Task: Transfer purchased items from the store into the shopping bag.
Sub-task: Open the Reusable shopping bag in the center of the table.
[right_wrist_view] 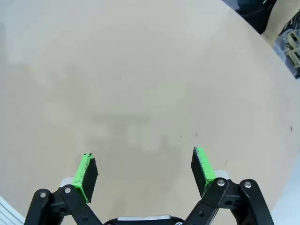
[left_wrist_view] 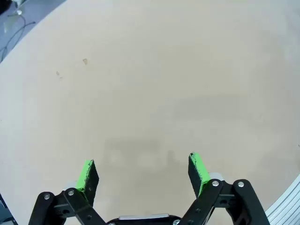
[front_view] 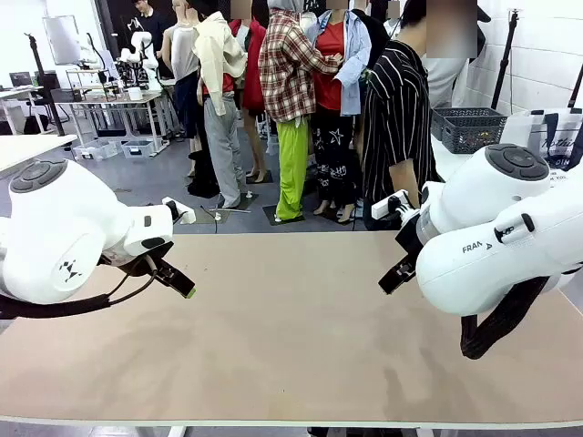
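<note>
My left gripper (front_view: 175, 273) (left_wrist_view: 140, 159) hangs open over the bare tan table (front_view: 291, 337), low at the left side, with nothing between its green pads (left_wrist_view: 88, 172). On the right side my right gripper (front_view: 397, 273) (right_wrist_view: 142, 154) is also open and empty, well above the tabletop. The shopping bag (front_view: 552, 137), white with dark handles, stands on a side surface at the far right, behind my right arm. The purchased items are out of view.
A dark grey lattice basket (front_view: 469, 127) sits beside the bag at the far right. A person in a black striped top (front_view: 396, 118) stands at the far edge of the table, right of the middle. The table's metal edge (left_wrist_view: 286, 206) runs close to my left gripper.
</note>
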Robot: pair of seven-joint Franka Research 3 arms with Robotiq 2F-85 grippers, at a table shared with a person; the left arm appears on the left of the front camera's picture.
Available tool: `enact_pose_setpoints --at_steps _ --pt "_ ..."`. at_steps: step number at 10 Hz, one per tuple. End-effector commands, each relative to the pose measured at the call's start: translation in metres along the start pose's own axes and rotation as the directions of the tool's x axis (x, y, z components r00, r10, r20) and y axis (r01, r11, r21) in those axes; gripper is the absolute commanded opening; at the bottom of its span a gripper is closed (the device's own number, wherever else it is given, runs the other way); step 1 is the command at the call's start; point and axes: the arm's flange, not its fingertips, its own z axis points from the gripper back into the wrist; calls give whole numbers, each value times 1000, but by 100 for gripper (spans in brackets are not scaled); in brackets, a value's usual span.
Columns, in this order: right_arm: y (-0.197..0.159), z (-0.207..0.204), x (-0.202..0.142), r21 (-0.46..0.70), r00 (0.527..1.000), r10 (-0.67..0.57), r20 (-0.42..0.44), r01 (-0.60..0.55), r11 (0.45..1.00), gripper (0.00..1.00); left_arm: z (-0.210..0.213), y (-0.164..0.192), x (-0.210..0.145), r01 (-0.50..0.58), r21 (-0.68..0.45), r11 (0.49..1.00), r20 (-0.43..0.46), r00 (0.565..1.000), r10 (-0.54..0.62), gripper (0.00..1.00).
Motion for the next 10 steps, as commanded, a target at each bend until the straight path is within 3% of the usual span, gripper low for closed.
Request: enact_pose_setpoints --at_steps 1,10 --pt "0 0 0 0 1000 0 0 0 1000 100 0 0 0 0 0 1000 0 1000 0 100" --pt "0 0 0 0 1000 0 0 0 1000 100 0 0 0 0 0 1000 0 1000 0 100"
